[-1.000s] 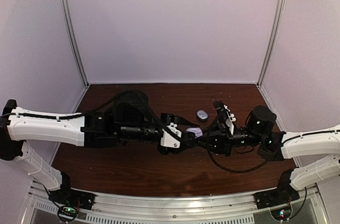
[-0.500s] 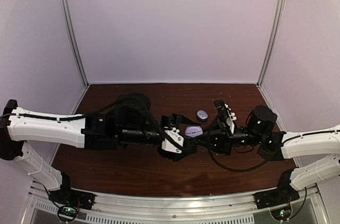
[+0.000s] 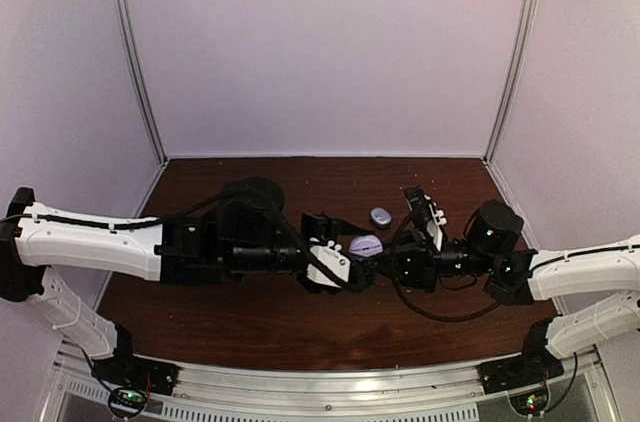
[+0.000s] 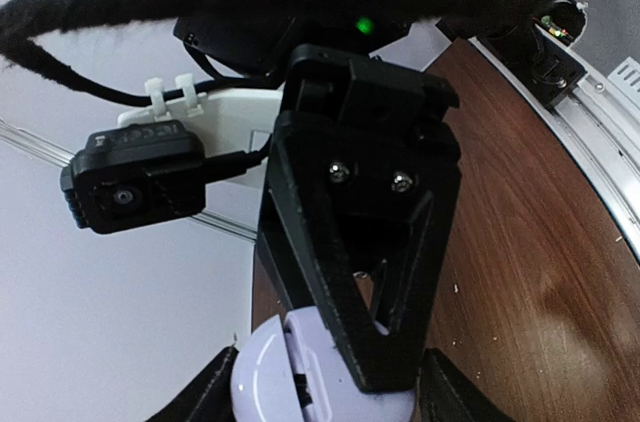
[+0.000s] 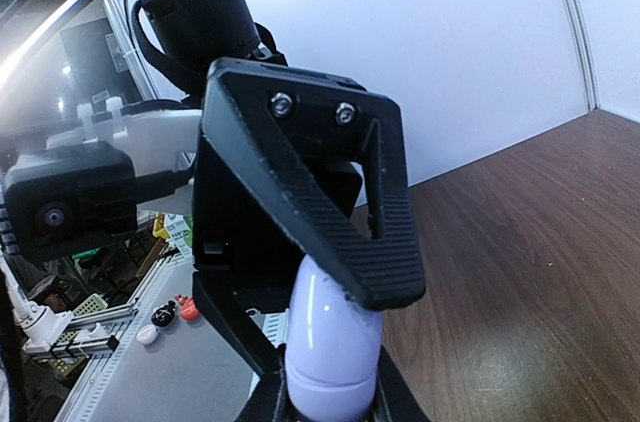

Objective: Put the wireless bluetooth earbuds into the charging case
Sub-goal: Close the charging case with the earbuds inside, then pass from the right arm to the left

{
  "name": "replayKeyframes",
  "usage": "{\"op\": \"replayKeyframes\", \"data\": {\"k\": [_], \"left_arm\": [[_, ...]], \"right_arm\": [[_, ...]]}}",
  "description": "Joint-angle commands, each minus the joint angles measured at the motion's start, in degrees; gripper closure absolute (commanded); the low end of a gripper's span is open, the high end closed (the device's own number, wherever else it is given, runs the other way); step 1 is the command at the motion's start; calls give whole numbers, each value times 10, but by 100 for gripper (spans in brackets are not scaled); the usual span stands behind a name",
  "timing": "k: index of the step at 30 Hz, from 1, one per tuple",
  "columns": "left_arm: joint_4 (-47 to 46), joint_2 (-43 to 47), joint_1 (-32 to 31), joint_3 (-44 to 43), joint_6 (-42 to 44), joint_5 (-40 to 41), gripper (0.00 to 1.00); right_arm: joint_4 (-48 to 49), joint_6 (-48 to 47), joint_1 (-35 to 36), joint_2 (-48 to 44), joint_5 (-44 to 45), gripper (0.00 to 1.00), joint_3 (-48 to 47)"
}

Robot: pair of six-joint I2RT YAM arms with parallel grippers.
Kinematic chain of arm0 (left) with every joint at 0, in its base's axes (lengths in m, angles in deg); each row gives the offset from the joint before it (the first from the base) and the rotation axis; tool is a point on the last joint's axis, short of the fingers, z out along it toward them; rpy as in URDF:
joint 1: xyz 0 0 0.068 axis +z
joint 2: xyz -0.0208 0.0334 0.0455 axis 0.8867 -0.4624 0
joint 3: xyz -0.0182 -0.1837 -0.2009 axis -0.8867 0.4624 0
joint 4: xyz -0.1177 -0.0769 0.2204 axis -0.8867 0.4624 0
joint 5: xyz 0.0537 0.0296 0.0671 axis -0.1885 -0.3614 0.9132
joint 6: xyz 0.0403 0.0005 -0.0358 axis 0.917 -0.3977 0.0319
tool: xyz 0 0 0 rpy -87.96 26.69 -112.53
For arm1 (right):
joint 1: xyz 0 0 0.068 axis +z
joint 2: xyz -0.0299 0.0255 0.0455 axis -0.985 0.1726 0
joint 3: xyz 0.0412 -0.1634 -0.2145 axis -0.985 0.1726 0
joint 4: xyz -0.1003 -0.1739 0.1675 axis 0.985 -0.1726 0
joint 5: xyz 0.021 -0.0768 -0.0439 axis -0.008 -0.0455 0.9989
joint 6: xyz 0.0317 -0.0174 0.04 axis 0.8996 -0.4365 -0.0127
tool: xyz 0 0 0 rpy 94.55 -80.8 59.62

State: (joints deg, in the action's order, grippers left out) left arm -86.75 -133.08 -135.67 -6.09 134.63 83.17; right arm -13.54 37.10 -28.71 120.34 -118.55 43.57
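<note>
Charging case (image 3: 363,245) sits clamped inside right jaws, between still-closing left jaws

Both arms stretched inward, tips meeting; left gripper (image 3: 350,258) still closing, right gripper (image 3: 386,256) clamped on the case (image 3: 364,245).
</note>
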Motion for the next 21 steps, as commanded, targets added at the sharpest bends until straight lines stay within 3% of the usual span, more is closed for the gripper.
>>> {"op": "replayKeyframes", "data": {"k": [1,12,15,21], "left_arm": [[-26,-4,-6,14,18,29,41],[-41,-4,-18,25,49,60,67],[-41,-4,-18,26,48,61,72],[-46,5,-18,33,40,50,74]], "right_arm": [[59,31,1,7,6,100,6],[93,59,2,15,6,100,14],[91,57,2,11,7,91,13],[75,45,2,4,8,69,9]]}}
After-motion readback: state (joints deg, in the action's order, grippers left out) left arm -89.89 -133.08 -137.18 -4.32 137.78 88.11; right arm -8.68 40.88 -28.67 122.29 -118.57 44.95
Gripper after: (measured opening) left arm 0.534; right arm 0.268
